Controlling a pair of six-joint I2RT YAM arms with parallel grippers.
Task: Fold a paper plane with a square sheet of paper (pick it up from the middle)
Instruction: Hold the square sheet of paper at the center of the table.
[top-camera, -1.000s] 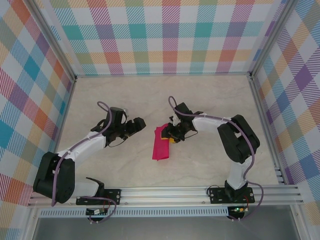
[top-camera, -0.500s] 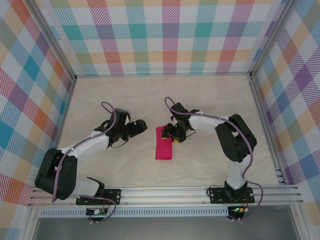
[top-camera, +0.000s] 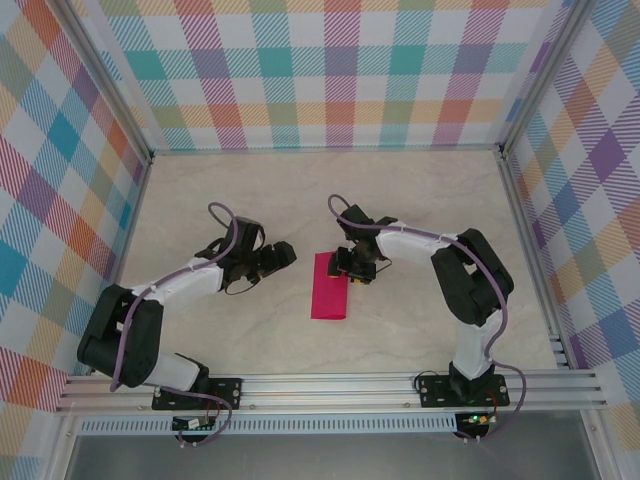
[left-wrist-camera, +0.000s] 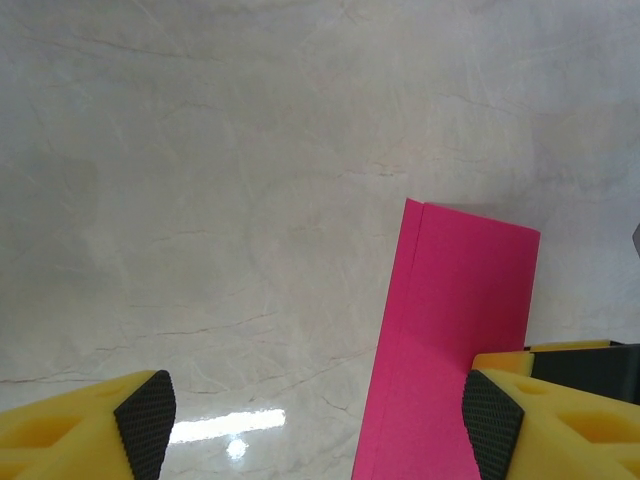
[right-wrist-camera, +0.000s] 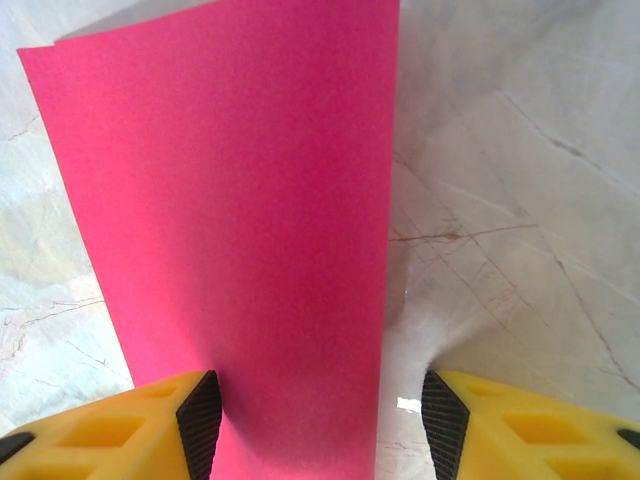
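Observation:
The square sheet of paper (top-camera: 330, 288) lies flat on the marble table, folded in half into a narrow magenta rectangle (right-wrist-camera: 230, 200). A paper plane is out of view. My right gripper (top-camera: 351, 268) hovers over the paper's far right end. It is open (right-wrist-camera: 322, 415), the paper lies under its left half, and its fingertips (right-wrist-camera: 200, 410) hold nothing. My left gripper (top-camera: 284, 256) is just left of the paper's far end, also open (left-wrist-camera: 318, 420). Its fingertips (left-wrist-camera: 490, 420) are over bare table.
Bare marble tabletop (top-camera: 250, 200) surrounds the paper. Aluminium frame posts and checkered walls (top-camera: 340, 70) close the back and both sides. The rail with the arm bases (top-camera: 330, 390) runs along the near edge.
The right gripper opened wider and let go of the paper, which settled flat and straighter. The left gripper came down a little.

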